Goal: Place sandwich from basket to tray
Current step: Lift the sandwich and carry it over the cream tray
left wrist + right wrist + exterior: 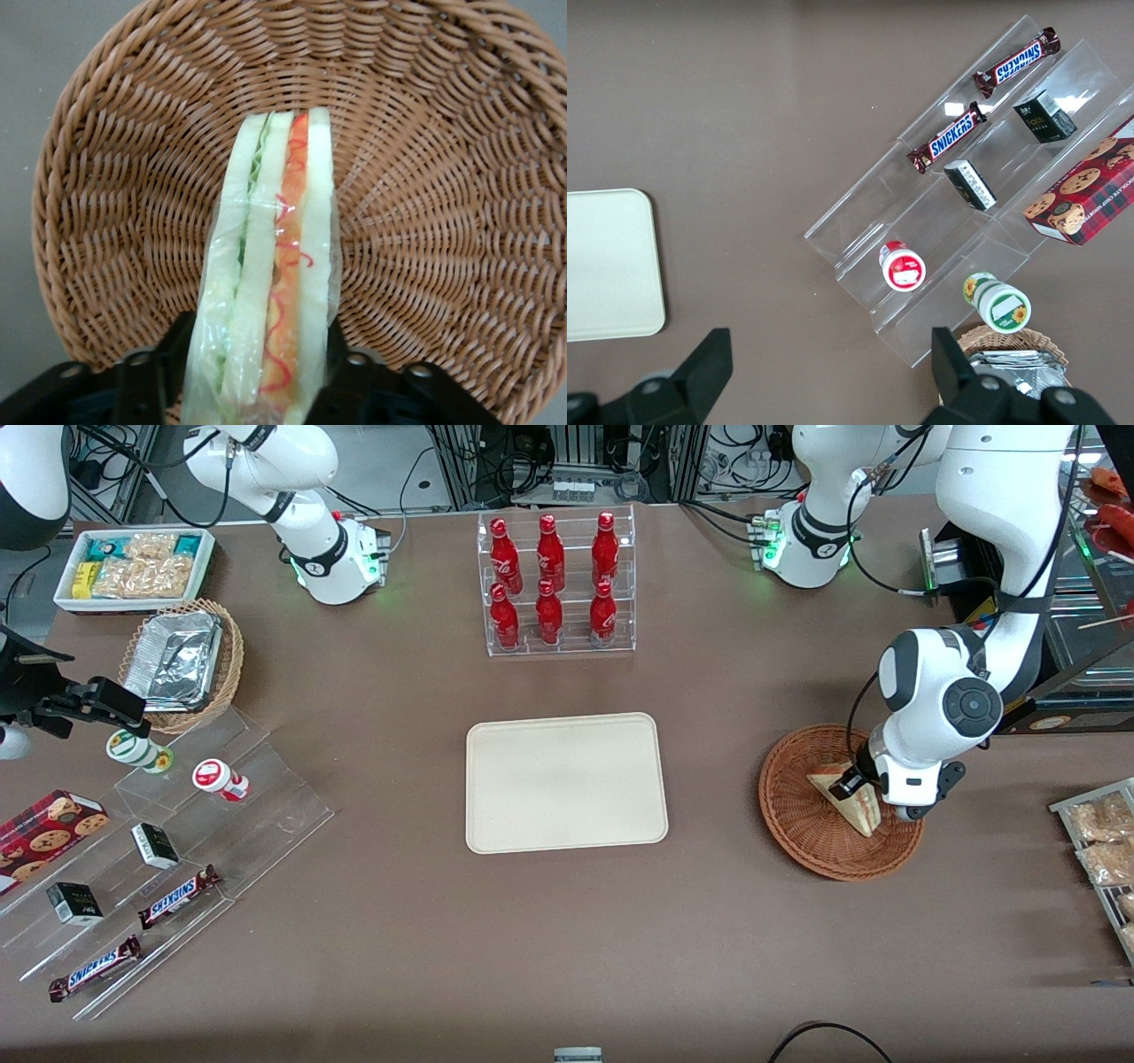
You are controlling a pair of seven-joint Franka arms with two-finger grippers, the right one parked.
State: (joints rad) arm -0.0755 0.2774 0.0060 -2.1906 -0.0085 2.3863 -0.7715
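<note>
Gripper (261,372) pinching the sandwich (270,292) by its flat bread faces, inside the basket (443,177) — tray (565,781) well apart from basket. Wedge looks light, soft, film-wrapped — likely slippery; squeeze gently, faces only.

We see the sandwich (270,292) in the basket (802,828), between the fingers (146,376) of our hand (864,786). The tray (565,782) lies on the bench (567,939), well apart toward the parked arm's end.
</note>
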